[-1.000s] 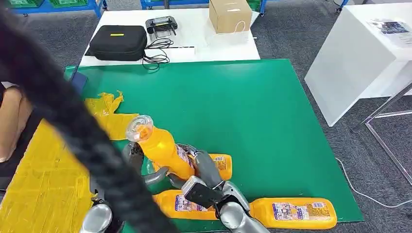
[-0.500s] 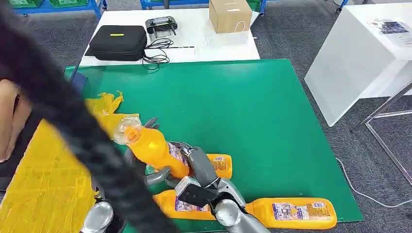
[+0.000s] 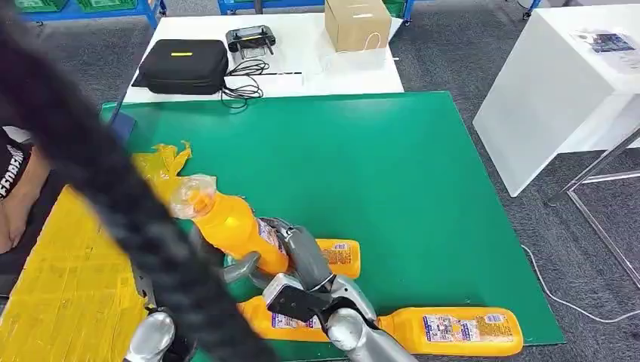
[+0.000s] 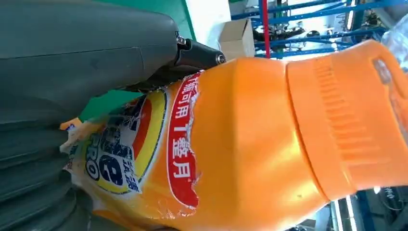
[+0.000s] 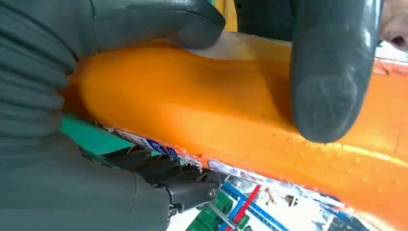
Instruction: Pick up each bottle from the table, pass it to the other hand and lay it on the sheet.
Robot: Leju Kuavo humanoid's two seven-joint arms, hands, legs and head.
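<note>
Both hands are gripping the orange bottle (image 3: 230, 226) above the green table (image 3: 392, 173), the right hand (image 3: 302, 264) wrapping its body, the left hand (image 3: 226, 268) higher up. Left wrist view is showing its torn red-and-yellow label; right wrist view is showing a grey thumb (image 5: 327, 72) pressing its side. Since earlier, its clear-capped neck is tipping further toward the yellow sheet (image 3: 68, 279).

I see the held bottle (image 3: 235, 226) in bright orange, its cap (image 3: 189, 196) clear over orange, its label (image 4: 144, 144) red, yellow and blue with white lettering. My fingers (image 5: 327, 72) are dark grey. The bench (image 3: 392, 166) is green, the sheet (image 3: 68, 279) yellow. The lying bottles (image 3: 453, 330) are orange with blue-and-white labels. Beyond, a black case (image 3: 183, 65) and a brown box (image 3: 356, 24) on white.
</note>
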